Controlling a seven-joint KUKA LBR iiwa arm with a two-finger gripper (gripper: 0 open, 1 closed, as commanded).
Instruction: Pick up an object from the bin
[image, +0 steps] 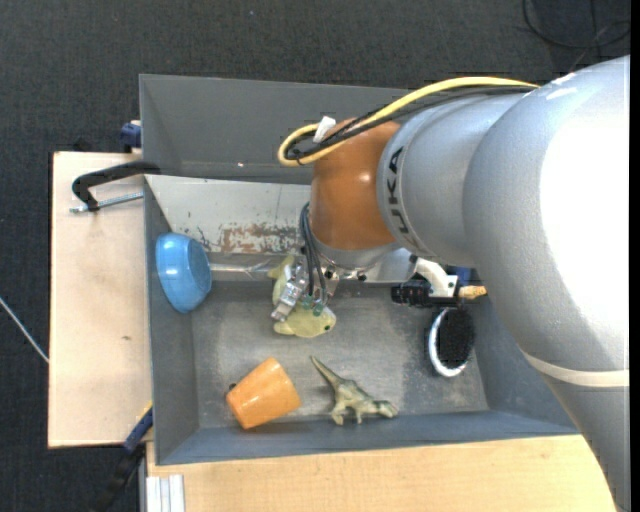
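**Pincer (297, 292) hanging over pale yellow lump (308, 323)**

Camera view: the pincer is hovering just above the lump, which is lying on the bin (420, 395) floor near the back wall, probably lining up a grasp. I cannot tell whether it is spread or pressed together. The lump is lying flat, its long axis seemingly running left-right, with its upper edge covered.

Arm status: one arm reaching in from the right, wrist lowered toward the far middle.
The thick silver-grey arm (560, 230) enters from the right and near side, and its last broad link runs leftward. An orange cover (345, 200) caps the wrist at the left end of that link. A yellow cable (400, 100) arcs along the far side of the arm and loops at the cover's top. Thin dark cables (312, 262) hang below the cover.
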